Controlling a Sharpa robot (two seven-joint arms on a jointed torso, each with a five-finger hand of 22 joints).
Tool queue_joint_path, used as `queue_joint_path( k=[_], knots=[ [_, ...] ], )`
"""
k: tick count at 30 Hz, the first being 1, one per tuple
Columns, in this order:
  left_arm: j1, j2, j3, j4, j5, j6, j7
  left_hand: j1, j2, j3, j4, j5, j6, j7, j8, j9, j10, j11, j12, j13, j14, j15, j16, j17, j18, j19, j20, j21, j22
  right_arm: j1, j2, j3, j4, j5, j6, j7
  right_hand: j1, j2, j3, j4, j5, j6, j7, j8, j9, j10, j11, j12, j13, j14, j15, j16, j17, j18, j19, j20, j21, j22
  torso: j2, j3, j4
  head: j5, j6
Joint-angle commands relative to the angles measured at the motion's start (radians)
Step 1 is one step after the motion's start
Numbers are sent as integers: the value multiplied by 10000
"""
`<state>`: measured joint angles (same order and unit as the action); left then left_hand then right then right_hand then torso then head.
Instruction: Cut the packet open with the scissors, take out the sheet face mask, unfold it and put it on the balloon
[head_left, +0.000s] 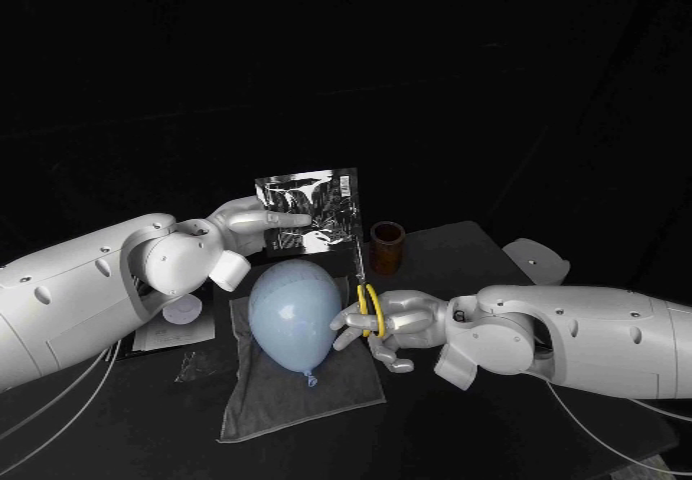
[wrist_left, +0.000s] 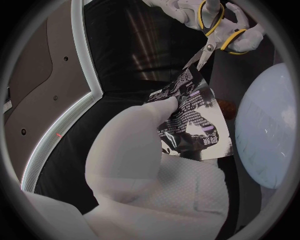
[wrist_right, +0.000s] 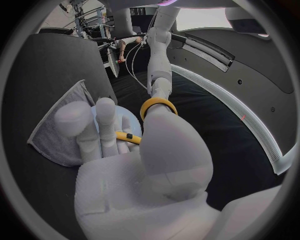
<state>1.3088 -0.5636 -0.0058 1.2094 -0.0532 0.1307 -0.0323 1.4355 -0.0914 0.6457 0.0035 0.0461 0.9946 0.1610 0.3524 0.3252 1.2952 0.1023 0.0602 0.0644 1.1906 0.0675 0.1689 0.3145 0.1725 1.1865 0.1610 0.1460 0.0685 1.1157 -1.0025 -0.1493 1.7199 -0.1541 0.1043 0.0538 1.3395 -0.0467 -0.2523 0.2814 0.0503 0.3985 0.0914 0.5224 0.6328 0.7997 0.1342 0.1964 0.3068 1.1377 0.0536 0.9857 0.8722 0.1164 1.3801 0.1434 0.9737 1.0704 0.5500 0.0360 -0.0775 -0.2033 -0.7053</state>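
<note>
**Robot hands.** The left robot hand (head_left: 257, 222) is closed on the packet (head_left: 310, 205). It pinches the side nearest its own arm and holds the packet upright in the air, above the far end of the balloon (head_left: 296, 310). The right robot hand (head_left: 387, 325) is closed through the yellow loops of the scissors (head_left: 361, 285), with the blades pointing up and away from the robot towards the packet's free side edge. In the left wrist view the blade tips reach one corner of the packet. Whether foil already lies between the blades cannot be told.

**Step in hand (judged).** This is the opening cut.
- Take only a narrow strip along the free edge, so that the mask presumably folded inside is spared.
- Set the blades square to the foil and keep the packet taut and steady.
- Run the cut well apart from the left robot hand's fingers.
- Keep the scissor points high, because the balloon lies just beside the right robot hand and directly under the work.

**Task's things.** The balloon is pale blue and lies on a grey cloth (head_left: 310, 400) between the two arms, its knot towards the robot. The mask itself cannot be seen.

**Count.**
- two robot hands
- one packet
- one pair of scissors
- one balloon
- one cloth
- one brown cylinder (head_left: 387, 247), standing on the dark surface (head_left: 469, 250) beyond the scissors
</note>
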Motion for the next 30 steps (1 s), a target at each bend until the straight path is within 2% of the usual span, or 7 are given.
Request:
queue_joint_path(
  k=[1,5,12,30],
  knots=[
    [23,-1,15,6,21,95,93,-6,72,-8,-42,33,3,73,36,984,84,-5,50,15,2,-50,-35,8,120,57,-6,20,-1,3,-14,9,30,-106,89,144,14,145,-68,20,-7,-324,331,71,-23,17,44,69,-21,-84,-8,65,-19,123,-106,-3,-66,-40,2,-4,12,0,5],
    [23,-2,14,-4,21,105,78,-6,72,-8,-42,33,3,73,36,984,84,-5,50,15,2,-50,-35,8,120,57,-6,20,-1,5,0,10,59,-133,101,148,18,150,-72,19,-7,-318,329,72,-29,15,45,71,-26,-88,-8,69,-23,122,-105,-2,-60,-36,3,4,12,19,9],
    [23,20,11,3,7,145,47,-14,74,-6,-46,33,2,73,38,993,86,-4,50,15,5,-49,-37,13,119,59,-6,20,-1,29,24,15,61,-185,88,147,30,169,-87,15,-7,-300,323,75,-50,7,48,78,-43,-101,-5,81,-34,130,-121,1,-95,-70,7,-4,16,43,17],
    [22,54,11,46,-63,212,19,-14,74,-6,-46,33,2,73,38,993,86,-4,50,15,5,-49,-37,13,119,59,-6,20,-1,156,122,23,-51,-253,42,141,34,185,-112,17,-8,-276,319,79,-78,-7,52,85,-66,-122,0,96,-49,138,-141,5,-135,-108,9,-1,4,26,24]
  ],
)
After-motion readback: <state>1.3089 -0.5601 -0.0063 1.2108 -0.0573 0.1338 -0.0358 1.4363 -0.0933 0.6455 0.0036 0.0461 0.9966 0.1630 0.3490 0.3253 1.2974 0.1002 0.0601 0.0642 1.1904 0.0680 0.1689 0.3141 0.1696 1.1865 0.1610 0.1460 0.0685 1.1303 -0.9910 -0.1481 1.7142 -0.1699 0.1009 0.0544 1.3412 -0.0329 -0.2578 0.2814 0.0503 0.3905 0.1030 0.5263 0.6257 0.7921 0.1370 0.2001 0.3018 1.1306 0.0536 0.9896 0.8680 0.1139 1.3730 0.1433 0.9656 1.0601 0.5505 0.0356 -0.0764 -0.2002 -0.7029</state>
